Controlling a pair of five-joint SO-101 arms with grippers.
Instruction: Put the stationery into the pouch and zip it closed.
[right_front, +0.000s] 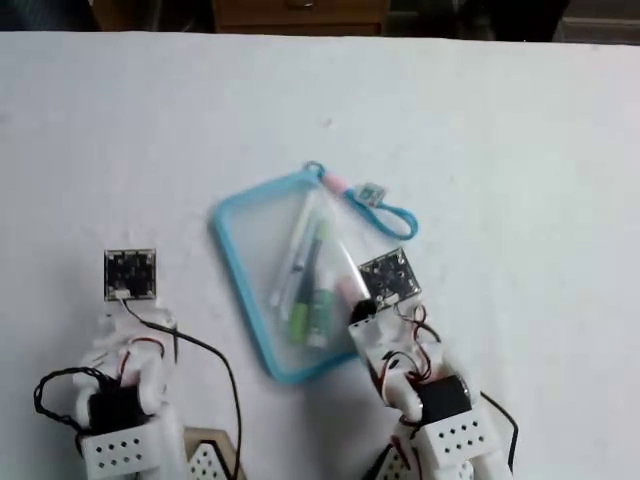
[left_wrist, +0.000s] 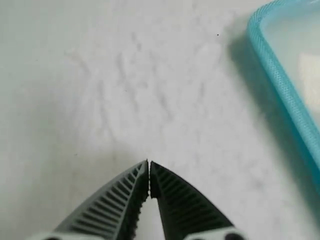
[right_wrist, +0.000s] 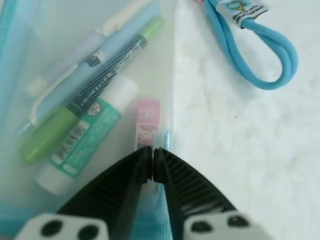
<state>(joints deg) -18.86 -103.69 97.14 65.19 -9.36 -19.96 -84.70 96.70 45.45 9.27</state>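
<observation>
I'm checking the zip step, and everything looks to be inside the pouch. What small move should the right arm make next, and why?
Probably open the right gripper and ease it along the pouch edge toward the pink tab by the strap. The pens, glue stick and eraser already lie inside, and the tab is untouched.

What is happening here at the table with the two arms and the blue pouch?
Two robot arms work on a pouch. The pens, glue stick and pink eraser lie inside it. The right end effector is shut, its tips at the pouch's edge beside the eraser; whether it pinches the edge is unclear. The left end effector is shut above the table beside the pouch. I cannot tell if the zip is closed.
</observation>
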